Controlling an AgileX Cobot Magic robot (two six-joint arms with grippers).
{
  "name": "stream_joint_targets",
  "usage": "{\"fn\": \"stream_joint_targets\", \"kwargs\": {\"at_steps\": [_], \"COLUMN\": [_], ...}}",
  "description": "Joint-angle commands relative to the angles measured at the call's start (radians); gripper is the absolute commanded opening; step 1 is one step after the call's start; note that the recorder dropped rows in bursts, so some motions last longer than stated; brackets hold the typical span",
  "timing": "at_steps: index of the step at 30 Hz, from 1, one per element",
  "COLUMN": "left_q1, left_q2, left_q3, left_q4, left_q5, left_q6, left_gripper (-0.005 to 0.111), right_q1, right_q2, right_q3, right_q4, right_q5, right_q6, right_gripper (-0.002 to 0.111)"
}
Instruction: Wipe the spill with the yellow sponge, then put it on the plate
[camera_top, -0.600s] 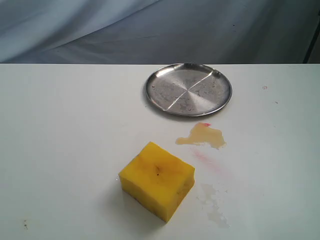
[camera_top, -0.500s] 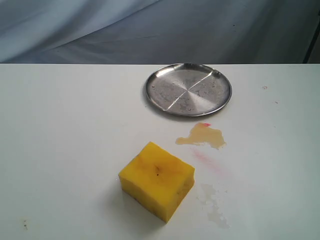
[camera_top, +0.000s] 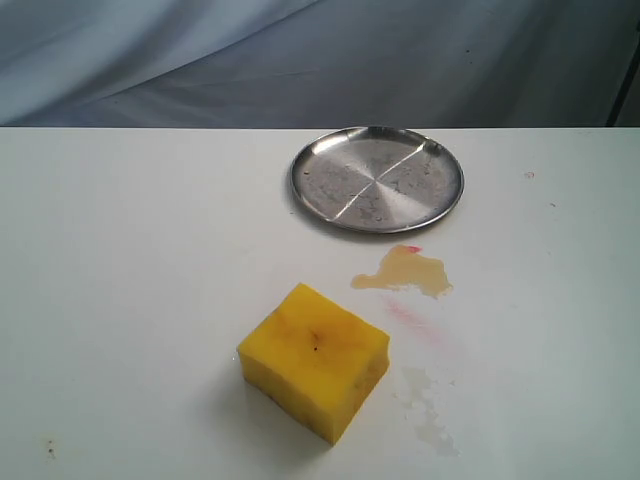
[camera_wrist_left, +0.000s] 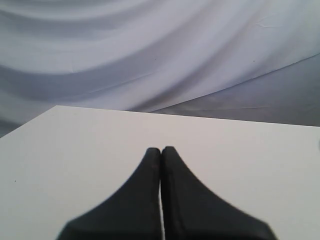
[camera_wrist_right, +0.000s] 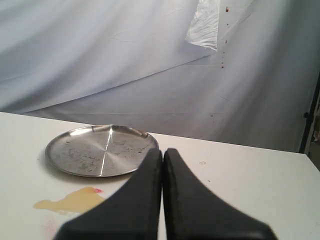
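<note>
The yellow sponge (camera_top: 314, 359) lies on the white table (camera_top: 130, 260), near its front edge. The amber spill (camera_top: 404, 273) (camera_wrist_right: 70, 201), with a tiny red dot on its rim, sits between the sponge and the steel plate (camera_top: 377, 178) (camera_wrist_right: 101, 150). Neither gripper appears in the exterior view. In the left wrist view my left gripper (camera_wrist_left: 161, 149) is shut with nothing held, over bare table. My right gripper (camera_wrist_right: 163, 151) is shut and holds nothing; the plate and the spill show beyond it. The sponge is absent from both wrist views.
A pink-red streak (camera_top: 420, 325) and a pale dried stain (camera_top: 428, 412) mark the table to the right of the sponge. Small specks (camera_top: 529, 175) dot the far right. A grey cloth backdrop (camera_top: 320, 60) hangs behind the table's far edge.
</note>
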Motion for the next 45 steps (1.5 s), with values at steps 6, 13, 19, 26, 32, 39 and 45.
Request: {"fn": "stream_joint_targets", "kwargs": {"at_steps": [6,13,19,26,32,39,45], "left_q1": [-0.005,-0.005,-0.005,-0.005,-0.005,-0.005,-0.005], "left_q2": [-0.004,-0.004,-0.004,-0.004,-0.004,-0.004,0.039], "left_q3": [0.005,0.005,0.005,0.005,0.005,-0.036,-0.293], "left_q4": [0.001,0.001,0.001,0.001,-0.018,0.021,0.116], "left_q5": [-0.005,-0.007,-0.141,-0.486,-0.684,-0.71,-0.305], "left_q6": [-0.002,-0.002,-0.015,-0.021,-0.037,-0.101,-0.168], "left_gripper": [0.0,0.0,0.0,0.0,0.0,0.0,0.0], "right_q1": [-0.008,-0.008,-0.008,-0.008,-0.008,-0.008,-0.008], "right_q2": [-0.002,-0.002,-0.002,-0.002,-0.002,-0.002,-0.002], "right_q3": [0.004,0.004,0.004,0.004,0.004,0.004,0.004], "right_q4": [-0.008,-0.008,-0.008,-0.008,-0.008,-0.008,-0.008], "right_q5": [-0.003,-0.003,-0.003,-0.003,-0.003,-0.003,-0.003], "right_q6": [0.002,0.002,0.002,0.002,0.002,0.002,0.002], "right_gripper": [0.0,0.0,0.0,0.0,0.0,0.0,0.0]}}
